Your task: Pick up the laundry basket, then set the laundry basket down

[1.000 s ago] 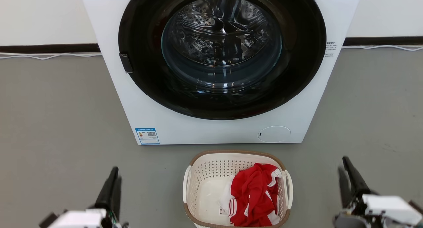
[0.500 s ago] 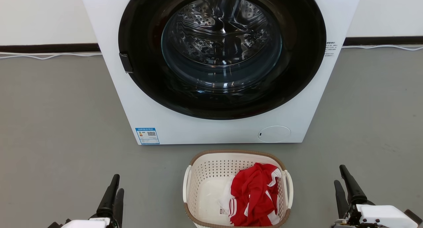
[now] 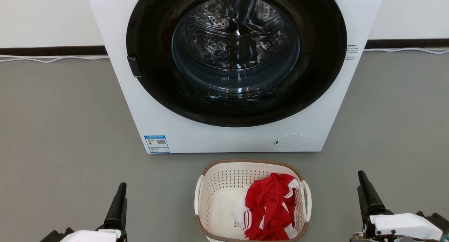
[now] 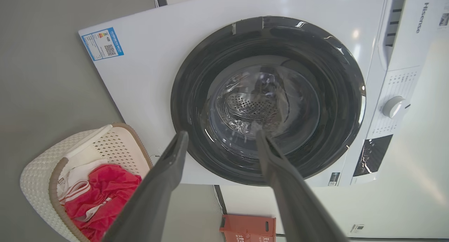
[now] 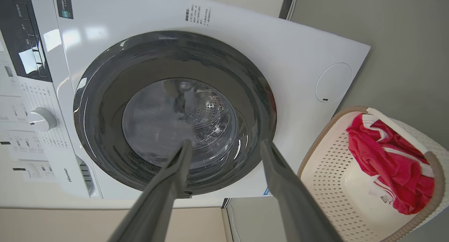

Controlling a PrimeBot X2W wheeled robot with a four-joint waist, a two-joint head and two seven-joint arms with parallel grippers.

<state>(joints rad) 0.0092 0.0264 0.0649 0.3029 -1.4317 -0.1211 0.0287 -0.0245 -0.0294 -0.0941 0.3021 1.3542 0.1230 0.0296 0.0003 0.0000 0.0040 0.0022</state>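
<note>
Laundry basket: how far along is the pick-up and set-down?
Done: nothing visible yet; the laundry basket sits on the floor before the washing machine, a red garment inside. In hand: the left gripper and right gripper flank it, both open, apart from it, holding nothing. Left: grasp, lift, then set it down.

Brand "Hisense" (image 4: 421, 17), dark letters, on the white top panel of the washing machine (image 4: 147, 77), next to the dial (image 4: 394, 107) panel. This is the only legible word.
Blue-edged sticker (image 3: 156, 144) with QR code, lower left of the machine front: print too small.
Black text block (image 3: 350, 52), right edge of the front: illegible.
Markings round the dial: illegible.
White tag (image 3: 238, 223) on the red garment (image 3: 270, 207) in the laundry basket (image 3: 250, 161): illegible.
White characters on the red crate (image 4: 247, 229): illegible.
</note>
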